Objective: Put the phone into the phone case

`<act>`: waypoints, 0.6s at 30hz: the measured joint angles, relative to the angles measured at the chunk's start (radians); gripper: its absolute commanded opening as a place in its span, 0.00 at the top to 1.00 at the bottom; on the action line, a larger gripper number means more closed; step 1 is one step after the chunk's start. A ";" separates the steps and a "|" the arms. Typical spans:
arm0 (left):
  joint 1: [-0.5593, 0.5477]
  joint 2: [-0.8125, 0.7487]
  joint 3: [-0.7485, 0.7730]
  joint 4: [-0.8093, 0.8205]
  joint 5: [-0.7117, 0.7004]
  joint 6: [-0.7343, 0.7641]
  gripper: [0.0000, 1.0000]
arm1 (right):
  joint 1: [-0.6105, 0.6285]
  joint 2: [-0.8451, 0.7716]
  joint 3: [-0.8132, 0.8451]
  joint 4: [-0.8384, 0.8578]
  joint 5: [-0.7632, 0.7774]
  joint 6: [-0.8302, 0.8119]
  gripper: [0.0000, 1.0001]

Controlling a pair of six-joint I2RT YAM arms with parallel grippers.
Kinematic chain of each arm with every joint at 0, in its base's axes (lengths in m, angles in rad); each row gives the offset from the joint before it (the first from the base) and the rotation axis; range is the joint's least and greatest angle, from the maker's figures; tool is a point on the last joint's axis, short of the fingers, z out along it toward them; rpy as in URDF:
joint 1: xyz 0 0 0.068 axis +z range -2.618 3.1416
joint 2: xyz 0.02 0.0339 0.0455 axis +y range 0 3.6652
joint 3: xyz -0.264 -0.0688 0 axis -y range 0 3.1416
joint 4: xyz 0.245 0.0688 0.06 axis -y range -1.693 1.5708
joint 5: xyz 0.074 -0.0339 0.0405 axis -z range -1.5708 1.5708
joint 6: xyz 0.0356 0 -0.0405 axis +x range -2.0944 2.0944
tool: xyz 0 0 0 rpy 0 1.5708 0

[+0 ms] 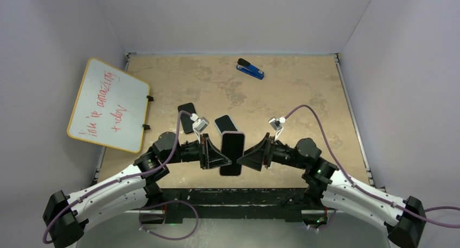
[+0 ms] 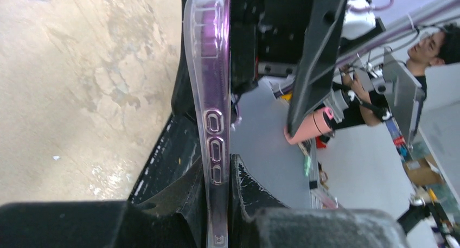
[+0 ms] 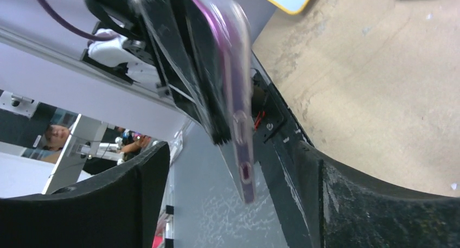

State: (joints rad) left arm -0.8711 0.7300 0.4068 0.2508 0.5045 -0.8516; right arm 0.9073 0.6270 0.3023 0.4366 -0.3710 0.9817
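The main risk, as I judge it, is a drop. The clear purple-tinted phone case [image 2: 213, 96] hangs off the table [image 1: 304, 96] on a thin edge grip, so a sideways push from the other arm could twist it out of the left gripper [image 1: 219, 159]. It would then fall at the table's near edge, about as far from the blue stapler [image 1: 250, 69] as the surface allows. A second risk is a skewed fit. From above, the dark phone [image 1: 232, 150] lies within the case's pale rim, but the right wrist view does not show whether every corner is seated, and uneven pressure could pop a corner free. The left arm reaches in from its side with the wrist turned inward. Its jaws are clamped on the case's long edge by the button cut-outs, one finger [image 2: 247, 194] on each face. The right arm mirrors it, and the right gripper [image 3: 233, 161] has its jaws spread wide, straddling the case's opposite edge without pinching it. Two other phones [image 1: 187, 116] [image 1: 225, 123] lie flat between the stapler and the held case, just beyond the grippers.
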 measured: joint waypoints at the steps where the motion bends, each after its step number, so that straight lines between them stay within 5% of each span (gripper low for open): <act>1: 0.000 -0.002 0.000 -0.007 0.023 0.006 1.00 | 0.000 -0.003 0.027 -0.027 0.011 -0.015 0.12; 6: 0.000 -0.003 0.000 -0.011 0.123 0.034 1.00 | 0.000 0.009 0.161 -0.109 0.023 -0.084 0.15; 10: 0.000 0.010 0.004 -0.016 0.179 0.052 1.00 | 0.000 0.051 0.230 -0.122 0.021 -0.119 0.28; 13: 0.000 0.016 0.009 -0.033 0.189 0.061 1.00 | 0.000 0.088 0.254 -0.122 0.019 -0.135 0.50; 17: -0.002 0.016 0.034 -0.099 0.171 0.090 1.00 | -0.008 0.124 0.255 -0.144 0.029 -0.153 0.96; 18: -0.003 0.016 0.046 -0.130 0.164 0.102 1.00 | -0.012 0.127 0.255 -0.148 0.032 -0.153 1.00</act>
State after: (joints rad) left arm -0.8738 0.7460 0.4530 0.1207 0.6685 -0.7498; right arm 0.8955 0.7540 0.5571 0.2882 -0.3389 0.8291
